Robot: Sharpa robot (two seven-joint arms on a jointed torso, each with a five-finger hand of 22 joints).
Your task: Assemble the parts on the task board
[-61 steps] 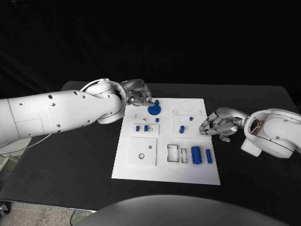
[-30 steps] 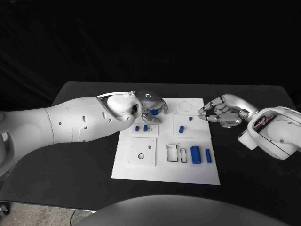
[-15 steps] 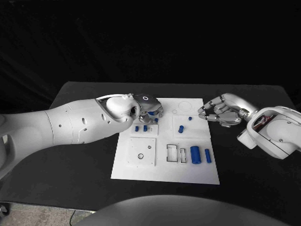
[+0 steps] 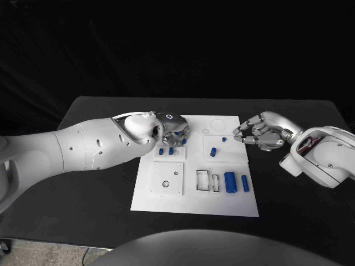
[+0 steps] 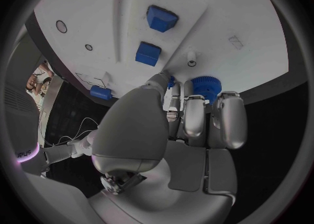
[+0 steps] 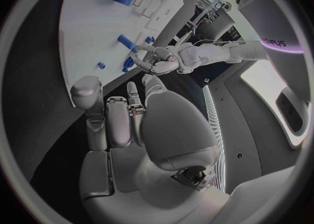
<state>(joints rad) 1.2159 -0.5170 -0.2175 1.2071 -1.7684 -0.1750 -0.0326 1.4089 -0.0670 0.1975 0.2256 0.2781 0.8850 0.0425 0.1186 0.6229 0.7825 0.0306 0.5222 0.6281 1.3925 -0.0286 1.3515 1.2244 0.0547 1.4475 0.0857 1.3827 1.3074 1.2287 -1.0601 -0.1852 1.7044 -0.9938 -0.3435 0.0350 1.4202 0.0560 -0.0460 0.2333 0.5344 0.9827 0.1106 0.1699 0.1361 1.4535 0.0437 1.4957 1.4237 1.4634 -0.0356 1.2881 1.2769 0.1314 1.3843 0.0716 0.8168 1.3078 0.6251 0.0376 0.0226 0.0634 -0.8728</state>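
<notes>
While the black counter (image 4: 81, 188) carries everything, the white task board (image 4: 195, 199) lies flat in its middle so that both arms can reach it from either side, and it serves as the landmark for the rest. From the board's left side the left hand (image 4: 173, 126) reaches over the far left part of the board; its fingers (image 5: 194, 115) are curled down over a blue toothed part (image 5: 206, 86) that stands on the board, probably to grasp it. Off the board's far right edge the right hand (image 4: 260, 132) hovers with fingers curled in on nothing, seemingly parked clear of the work. Near the board's front right corner lie a thick blue cylinder (image 4: 231, 182) and a thinner one (image 4: 246, 183), side by side beside open slots, apparently awaiting their turn. Smaller blue blocks (image 5: 148, 54) sit toward the board's middle, close to the left hand.
</notes>
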